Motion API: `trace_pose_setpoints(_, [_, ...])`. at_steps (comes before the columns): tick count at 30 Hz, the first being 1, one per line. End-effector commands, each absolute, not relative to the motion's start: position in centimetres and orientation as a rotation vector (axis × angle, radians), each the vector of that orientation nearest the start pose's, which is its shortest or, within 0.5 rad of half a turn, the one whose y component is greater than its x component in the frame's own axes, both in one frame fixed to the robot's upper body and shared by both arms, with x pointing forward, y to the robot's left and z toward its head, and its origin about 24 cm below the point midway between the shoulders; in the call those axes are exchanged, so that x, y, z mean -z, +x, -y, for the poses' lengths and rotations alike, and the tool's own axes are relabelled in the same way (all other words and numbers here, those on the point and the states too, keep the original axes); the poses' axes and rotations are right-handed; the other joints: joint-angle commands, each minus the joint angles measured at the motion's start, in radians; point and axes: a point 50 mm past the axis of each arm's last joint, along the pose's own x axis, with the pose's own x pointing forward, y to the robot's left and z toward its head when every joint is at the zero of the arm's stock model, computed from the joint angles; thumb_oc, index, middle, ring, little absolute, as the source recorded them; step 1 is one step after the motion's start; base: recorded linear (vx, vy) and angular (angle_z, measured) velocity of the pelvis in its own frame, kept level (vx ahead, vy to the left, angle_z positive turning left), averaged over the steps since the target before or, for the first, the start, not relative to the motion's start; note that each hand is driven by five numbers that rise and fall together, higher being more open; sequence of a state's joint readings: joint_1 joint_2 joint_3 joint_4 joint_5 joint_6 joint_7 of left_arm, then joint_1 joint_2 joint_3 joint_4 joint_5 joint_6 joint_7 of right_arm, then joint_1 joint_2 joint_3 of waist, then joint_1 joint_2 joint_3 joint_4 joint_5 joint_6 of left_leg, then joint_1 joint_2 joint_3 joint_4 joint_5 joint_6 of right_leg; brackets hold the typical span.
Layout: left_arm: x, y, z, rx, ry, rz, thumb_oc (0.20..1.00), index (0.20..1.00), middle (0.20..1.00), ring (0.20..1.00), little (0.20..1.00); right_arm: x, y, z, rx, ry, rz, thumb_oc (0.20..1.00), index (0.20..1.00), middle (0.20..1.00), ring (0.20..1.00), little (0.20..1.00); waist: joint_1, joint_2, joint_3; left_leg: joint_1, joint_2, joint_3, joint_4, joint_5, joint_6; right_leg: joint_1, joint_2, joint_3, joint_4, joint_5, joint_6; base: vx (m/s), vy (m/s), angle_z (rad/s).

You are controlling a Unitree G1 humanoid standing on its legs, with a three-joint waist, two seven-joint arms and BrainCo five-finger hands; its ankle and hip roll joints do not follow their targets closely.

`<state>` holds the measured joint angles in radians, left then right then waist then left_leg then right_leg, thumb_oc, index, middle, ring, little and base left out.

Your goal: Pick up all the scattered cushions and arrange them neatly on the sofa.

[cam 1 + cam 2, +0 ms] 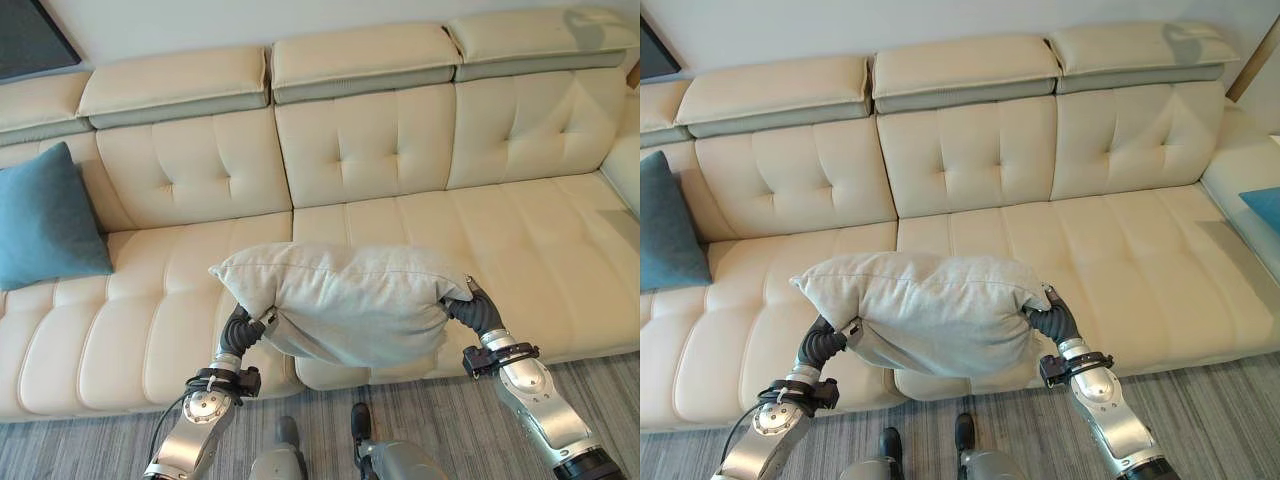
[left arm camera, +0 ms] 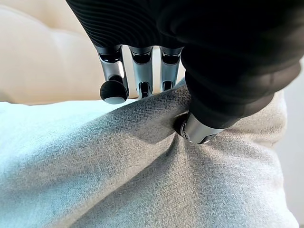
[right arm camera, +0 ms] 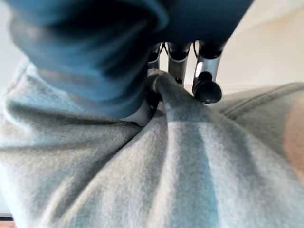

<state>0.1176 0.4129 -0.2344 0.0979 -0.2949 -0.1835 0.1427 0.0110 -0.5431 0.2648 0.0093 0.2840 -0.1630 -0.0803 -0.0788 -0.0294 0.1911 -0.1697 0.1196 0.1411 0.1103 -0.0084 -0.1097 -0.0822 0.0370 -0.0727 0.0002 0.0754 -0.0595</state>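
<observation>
Grey cushion (image 1: 345, 300) hangs above the cream sofa's (image 1: 520, 250) front edge, its fabric pinched by the left robot hand (image 2: 190, 126) at 9 o'clock and the right robot hand (image 3: 175, 71) at 3. Teal cushion (image 1: 45, 215) leans at the sofa's 9 o'clock end.

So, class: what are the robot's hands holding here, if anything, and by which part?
Both hold the grey cushion above the sofa: the left hand pinches its left end, the right hand its right end.
</observation>
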Motion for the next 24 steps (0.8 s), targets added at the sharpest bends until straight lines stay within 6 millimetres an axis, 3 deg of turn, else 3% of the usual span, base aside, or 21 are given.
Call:
trace_pose_setpoints(1, [-5.7, 23.6, -17.1, 0.135, 0.087, 0.178, 0.200, 0.200, 0.200, 0.200, 0.200, -10.3, 24.9, 15.6, -0.320, -0.209, 0.343, 0.200, 0.200, 0.200, 0.200, 0.200, 0.025, 0.013, -0.026, 0.056, -0.013, -0.001, -0.002, 0.000, 0.024, 0.030, -0.089, 0.016, 0.072, -0.123, 0.136, 0.10, 0.082, -0.09])
trace_pose_setpoints(8, [-6.0, 24.2, -18.7, 0.064, 0.169, 0.188, 0.200, 0.200, 0.200, 0.200, 0.200, -11.9, 26.1, 14.0, -0.333, -0.222, 0.421, 0.200, 0.200, 0.200, 0.200, 0.200, 0.050, 0.010, -0.046, 0.143, -0.043, 0.010, -0.063, -0.018, 0.043, 0.081, -0.114, 0.029, 0.030, -0.112, 0.152, 0.11, 0.127, -0.01])
trace_pose_setpoints(10, [-7.6, 25.7, -19.2, 0.019, 0.187, 0.258, 0.200, 0.200, 0.200, 0.200, 0.200, -13.9, 27.6, 12.4, -0.341, -0.222, 0.508, 0.200, 0.200, 0.200, 0.200, 0.200, 0.068, 0.004, -0.033, 0.127, -0.056, 0.008, -0.059, -0.032, 0.054, 0.065, -0.128, 0.035, 0.026, -0.100, 0.163, -0.02, 0.122, 0.00])
trace_pose_setpoints(12, [-8.3, 26.5, -19.1, 0.006, 0.192, 0.286, 0.200, 0.200, 0.200, 0.200, 0.200, -14.7, 28.4, 11.9, -0.331, -0.213, 0.536, 0.200, 0.200, 0.200, 0.200, 0.200, 0.074, 0.001, -0.026, 0.110, -0.061, 0.008, -0.055, -0.034, 0.057, 0.048, -0.132, 0.038, 0.028, -0.096, 0.166, -0.11, 0.067, 0.07])
trace_pose_setpoints(13, [-9.6, 27.9, -18.8, -0.011, 0.195, 0.339, 0.200, 0.200, 0.200, 0.200, 0.200, -15.9, 29.5, 11.0, -0.319, -0.186, 0.574, 0.200, 0.200, 0.200, 0.200, 0.200, 0.085, -0.003, -0.010, 0.074, -0.066, 0.007, -0.047, -0.036, 0.061, 0.014, -0.138, 0.041, 0.032, -0.088, 0.171, -0.14, 0.050, 0.10])
trace_pose_setpoints(17, [-11.8, 29.8, -18.0, -0.028, 0.191, 0.419, 0.200, 0.200, 0.200, 0.200, 0.200, -17.9, 30.8, 9.7, -0.295, -0.159, 0.632, 0.200, 0.200, 0.200, 0.200, 0.200, 0.097, -0.006, 0.012, 0.017, -0.071, 0.002, -0.033, -0.034, 0.063, -0.037, -0.144, 0.048, 0.043, -0.078, 0.175, -0.12, 0.026, 0.07])
trace_pose_setpoints(18, [-13.7, 31.5, -17.4, -0.039, 0.204, 0.477, 0.200, 0.200, 0.200, 0.200, 0.200, -19.4, 32.0, 9.1, -0.270, -0.162, 0.669, 0.200, 0.200, 0.200, 0.200, 0.200, 0.107, -0.007, 0.026, -0.020, -0.075, -0.003, -0.027, -0.029, 0.063, -0.076, -0.146, 0.047, 0.052, -0.070, 0.177, -0.10, -0.005, 0.08])
trace_pose_setpoints(23, [-19.9, 36.3, -15.4, -0.088, 0.253, 0.612, 0.200, 0.200, 0.200, 0.200, 0.200, -24.9, 36.1, 8.1, -0.163, -0.227, 0.736, 0.200, 0.200, 0.200, 0.200, 0.200, 0.136, -0.009, 0.067, -0.108, -0.080, -0.020, -0.013, -0.007, 0.054, -0.159, -0.151, 0.038, 0.068, -0.052, 0.189, -0.05, -0.030, 0.11])
trace_pose_setpoints(24, [-20.0, 36.4, -15.4, -0.088, 0.252, 0.615, 0.200, 0.200, 0.200, 0.200, 0.200, -25.0, 36.1, 8.2, -0.162, -0.227, 0.739, 0.200, 0.200, 0.200, 0.200, 0.200, 0.136, -0.009, 0.068, -0.109, -0.080, -0.021, -0.012, -0.007, 0.054, -0.160, -0.151, 0.037, 0.069, -0.052, 0.189, 0.01, -0.042, 0.21])
